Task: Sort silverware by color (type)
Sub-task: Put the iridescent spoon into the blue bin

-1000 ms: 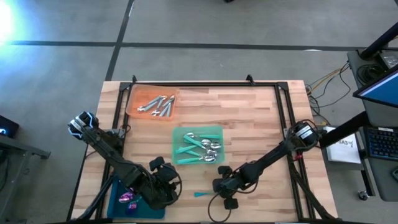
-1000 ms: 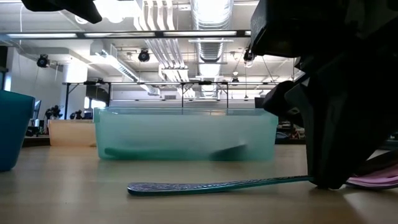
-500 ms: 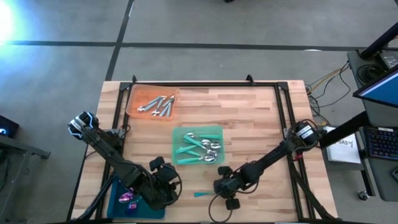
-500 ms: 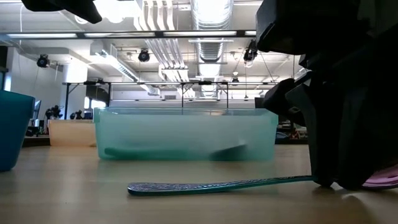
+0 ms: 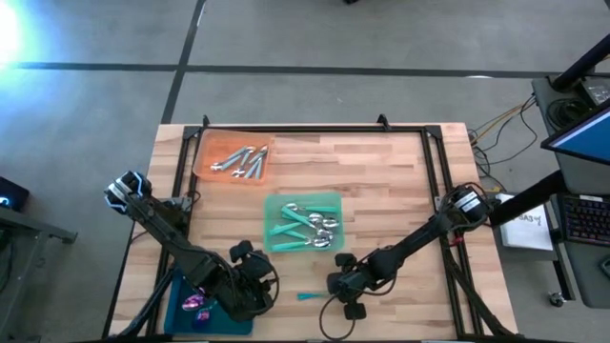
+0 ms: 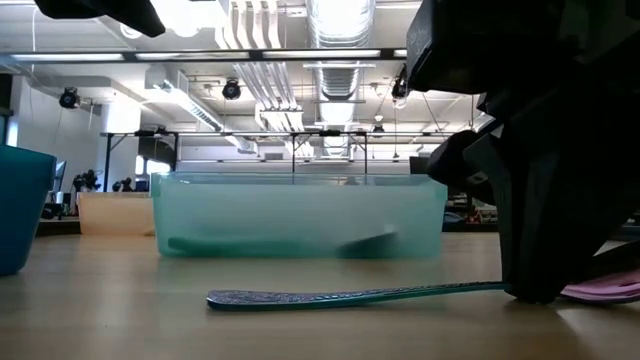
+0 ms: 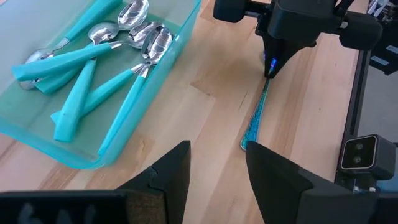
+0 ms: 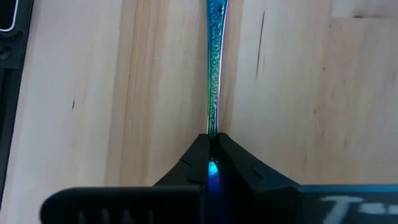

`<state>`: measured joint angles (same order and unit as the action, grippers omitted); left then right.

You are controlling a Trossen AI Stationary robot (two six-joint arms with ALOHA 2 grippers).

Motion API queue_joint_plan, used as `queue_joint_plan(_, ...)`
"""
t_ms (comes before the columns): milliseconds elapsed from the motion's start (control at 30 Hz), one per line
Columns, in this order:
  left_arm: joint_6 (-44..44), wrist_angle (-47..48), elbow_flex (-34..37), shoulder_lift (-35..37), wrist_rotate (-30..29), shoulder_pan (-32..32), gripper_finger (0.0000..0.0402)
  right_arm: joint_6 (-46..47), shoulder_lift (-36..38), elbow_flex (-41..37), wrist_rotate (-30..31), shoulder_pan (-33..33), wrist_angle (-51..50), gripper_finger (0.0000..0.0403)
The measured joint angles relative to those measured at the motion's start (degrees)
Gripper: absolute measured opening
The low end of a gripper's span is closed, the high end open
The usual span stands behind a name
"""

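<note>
A light wooden table (image 5: 381, 181) carries an orange tray (image 5: 205, 151) of silver utensils near its far left, a pale green tray (image 5: 271, 217) of teal-handled spoons at centre, a blue tray (image 5: 177, 303) at the near left corner, and one teal-handled utensil (image 5: 307, 297) lying flat near the front edge.

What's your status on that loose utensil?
Right gripper shut on teal-handled utensil, flat on table. Left gripper open, waiting near front edge. Green tray close behind; path otherwise clear.
</note>
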<state>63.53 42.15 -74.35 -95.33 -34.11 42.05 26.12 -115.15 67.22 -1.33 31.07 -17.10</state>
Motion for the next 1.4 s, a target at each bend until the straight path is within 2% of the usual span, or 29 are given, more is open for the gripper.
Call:
queue_joint_plan(233,-1.3,-0.3,0.0,0.0,-2.9,0.2,0.0139,-3.4,7.9,-0.2,3.1,-0.4,-0.2,0.001)
queue_joint_plan(500,-5.4,-5.4,0.0,-0.2,-7.9,0.1,0.0139,-7.4,17.0,-0.2,13.7,-1.7,-1.2,0.0009)
queue_joint_plan(600,-8.5,-7.9,0.1,-0.2,-12.0,0.2,0.0139,-9.2,19.5,-0.3,17.4,-2.3,-1.4,0.0009)
queue_joint_plan(833,-12.1,-9.6,0.1,-0.2,-21.2,0.1,0.0139,-12.1,25.7,-0.2,32.4,-3.0,-0.8,0.0009)
queue_joint_plan(967,-12.1,-9.6,0.1,-0.2,-29.4,0.1,0.0139,-15.9,27.7,-0.2,41.4,-3.0,2.9,0.0009)
queue_joint_plan(1167,-12.1,-11.3,0.2,-0.2,-42.1,0.1,0.0139,-25.9,27.9,-0.1,43.3,-3.0,13.4,0.0009)
queue_joint_plan(1400,-12.1,-14.3,0.2,-0.2,-45.8,0.1,0.0139,-32.6,27.9,-0.1,43.4,-3.0,18.2,0.0009)
